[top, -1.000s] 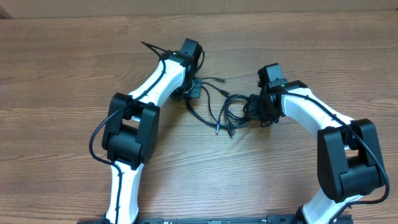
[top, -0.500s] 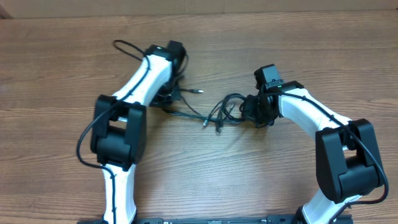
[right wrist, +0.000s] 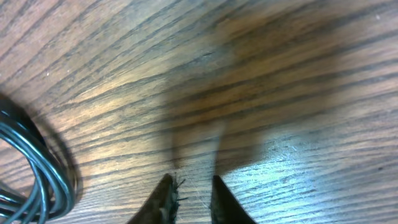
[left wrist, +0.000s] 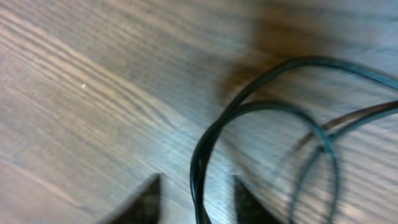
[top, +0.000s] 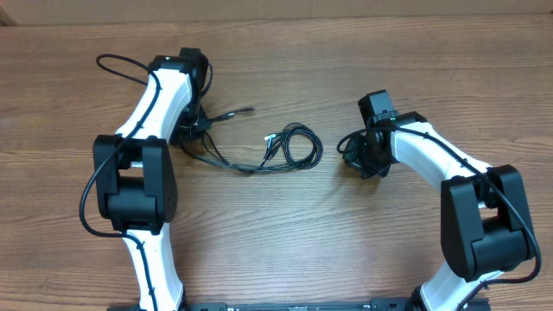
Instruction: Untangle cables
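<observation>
Thin black cables lie on the wooden table between my arms. A small coil (top: 295, 144) sits in the middle, and one strand (top: 226, 163) runs left from it to my left gripper (top: 195, 131), with a plug end (top: 239, 111) lying nearby. In the left wrist view the left gripper (left wrist: 196, 178) is open; a doubled cable (left wrist: 261, 109) passes between the fingers with a gap on each side. My right gripper (top: 352, 155) stands right of the coil. The right gripper (right wrist: 191, 178) is slightly open over bare wood, with the coil (right wrist: 38, 167) at its left.
The tabletop (top: 285, 242) is brown wood grain. The arms' own thicker black wires (top: 121, 62) loop beside the left arm. A pale wall edge runs along the back.
My left arm has swung left, dragging one strand out of the bundle. Both grippers have opened. The coil has left the right gripper and lies on the table to its left.
</observation>
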Robot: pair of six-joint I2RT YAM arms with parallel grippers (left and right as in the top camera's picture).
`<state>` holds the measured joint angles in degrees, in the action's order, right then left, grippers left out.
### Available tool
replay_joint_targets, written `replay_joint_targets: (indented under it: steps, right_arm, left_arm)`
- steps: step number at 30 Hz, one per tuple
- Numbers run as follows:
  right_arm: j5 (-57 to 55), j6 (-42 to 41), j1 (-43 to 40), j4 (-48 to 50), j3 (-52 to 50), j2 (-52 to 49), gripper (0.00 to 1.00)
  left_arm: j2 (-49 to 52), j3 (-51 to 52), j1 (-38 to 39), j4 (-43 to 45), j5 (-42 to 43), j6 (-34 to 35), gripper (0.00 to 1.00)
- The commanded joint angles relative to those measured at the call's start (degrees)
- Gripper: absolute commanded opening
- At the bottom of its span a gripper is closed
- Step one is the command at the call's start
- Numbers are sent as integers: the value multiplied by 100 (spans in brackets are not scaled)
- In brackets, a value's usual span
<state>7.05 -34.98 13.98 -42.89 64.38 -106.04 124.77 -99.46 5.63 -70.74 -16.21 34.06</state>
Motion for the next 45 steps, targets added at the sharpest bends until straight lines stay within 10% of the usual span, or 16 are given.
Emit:
replay_joint_targets:
  steps: [1,11,33,45]
  right_arm:
    - [-57,131,-22,20,17,-26,24]
    - [-55,459,-24,-81,83,-26,33]
    - [-55,804,-199,-1281,1480,-20,40]
    - [118,804,-400,-1342,1486,-20,41]
  left_arm:
    - [-387,-273,50,219,522,-525,50]
    - [-651,-566,527,1416,4096,-2402,62]
    - [57,-527,1897,2065,2507,-3482,80]
    - [577,-522,1934,1978,2688,-3884,68]
